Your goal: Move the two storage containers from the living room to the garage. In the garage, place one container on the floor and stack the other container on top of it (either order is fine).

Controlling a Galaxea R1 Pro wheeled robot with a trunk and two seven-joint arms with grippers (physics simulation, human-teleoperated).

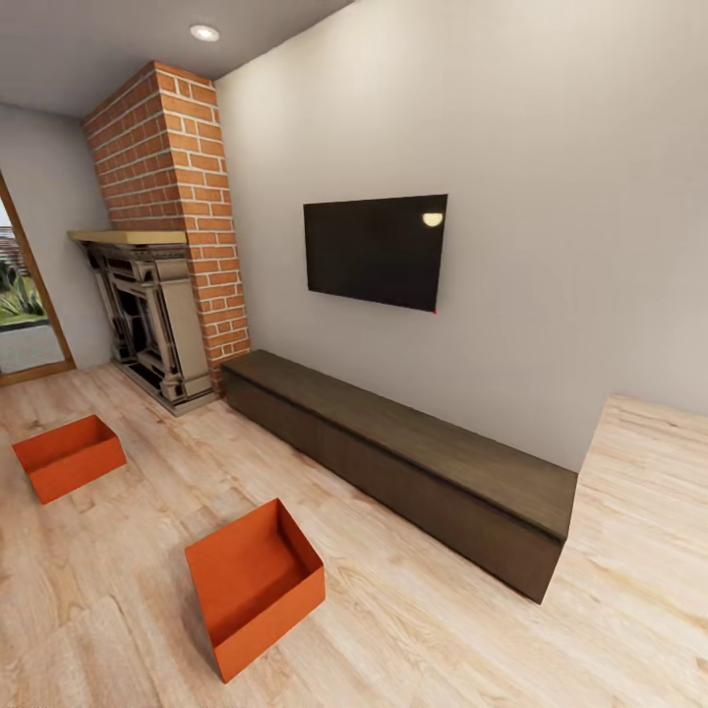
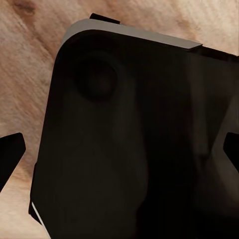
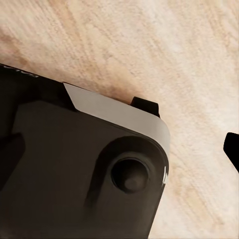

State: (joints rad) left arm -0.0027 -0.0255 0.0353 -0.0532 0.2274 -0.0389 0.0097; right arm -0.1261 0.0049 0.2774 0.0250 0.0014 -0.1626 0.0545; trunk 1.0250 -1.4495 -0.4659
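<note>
Head view
Room: living rm, light wood-plank floor [image 1: 413, 619], pale wall.
Near bin: orange-red storage container [image 1: 256, 582], open top, on planks, low centre-left.
Far bin: 2nd orange-red container [image 1: 69, 455], well apart from 1st, out toward glass door [image 1: 25, 295] at the left edge.
Fireplace: brick chimney over carved stone surround [image 1: 157, 315], back left.
Cabinet: long dark wooden unit [image 1: 413, 457] along wall, starts just beside fireplace.
TV: black screen [image 1: 376, 251] on wall above cabinet.
Right edge: pale wood surface [image 1: 649, 511].

Left wrist view
Claw: left gripper [image 2: 119, 149], dark tips at both edges of pic, set wide apart, holding nothing.
Beyond claw: dark robot body panel w/ grey rim [image 2: 124, 139], plank floor past it.

Right wrist view
Claw: right gripper [image 3: 231, 152], two dark tips seen; set wide apart.
Beyond claw: dark panel w/ grey edge and round knob [image 3: 89, 174], plank floor past it.
</note>
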